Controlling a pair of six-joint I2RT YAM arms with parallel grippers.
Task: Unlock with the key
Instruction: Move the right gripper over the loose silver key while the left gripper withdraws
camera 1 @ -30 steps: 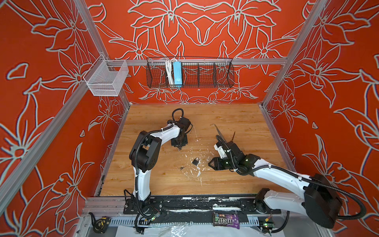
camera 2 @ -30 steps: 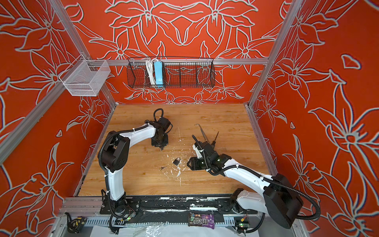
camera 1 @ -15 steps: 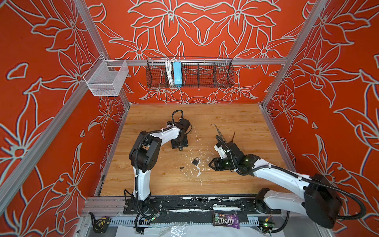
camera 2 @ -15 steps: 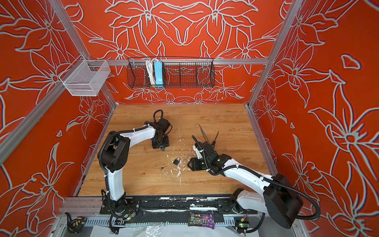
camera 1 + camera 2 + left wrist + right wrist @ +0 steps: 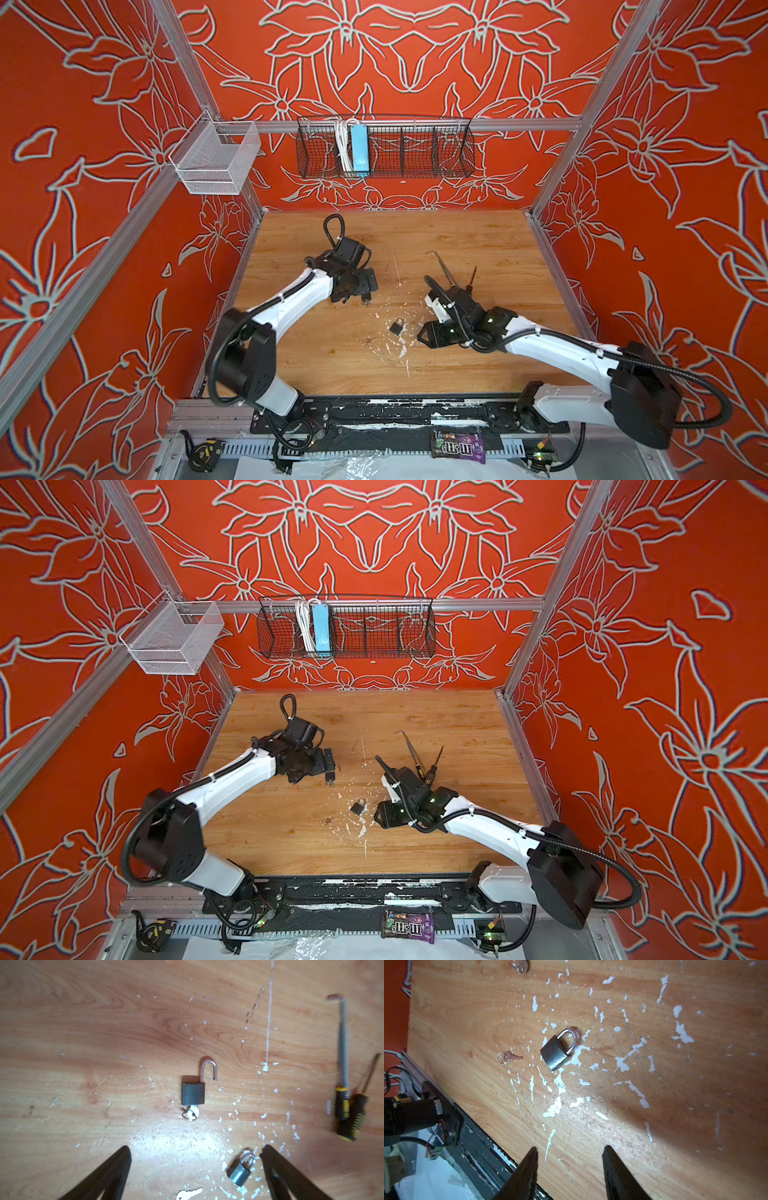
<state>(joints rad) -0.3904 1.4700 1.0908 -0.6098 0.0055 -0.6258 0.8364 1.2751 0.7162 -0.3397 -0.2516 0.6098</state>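
1. The left gripper (image 5: 196, 1147) has just let go. Its jaws were drawn much closer together a second ago and now stand spread wide with nothing between them. In both top views the arm has risen and drawn back, a little left of the frame's centre.
2. The open padlock (image 5: 193, 1093) now lies released, flat on the wooden table (image 5: 83, 1022) and clear of both fingers. In both top views it sits just under the left gripper, slightly left of centre and a little below mid-height, too small there to read in detail.
3. Its shackle (image 5: 208, 1069) is raised, with one leg out of the body. The key (image 5: 192, 1114) sits in the keyway with its ring attached.
4. Judged from this, the lock is unlocked. The release looks like the closing move on this lock, with the arm already withdrawing.
5. The right gripper (image 5: 571, 1147) has not changed. Its jaws are part-way apart and empty, and it sits right of centre in both top views.
6. It faces a second padlock (image 5: 397, 327) near the frame's centre, below mid-height. That shackle is shut, and a loose key (image 5: 508, 1057) lies just beside it, not touching.
7. The task sentence does not say whether that second lock counts. If it does, it is untouched.
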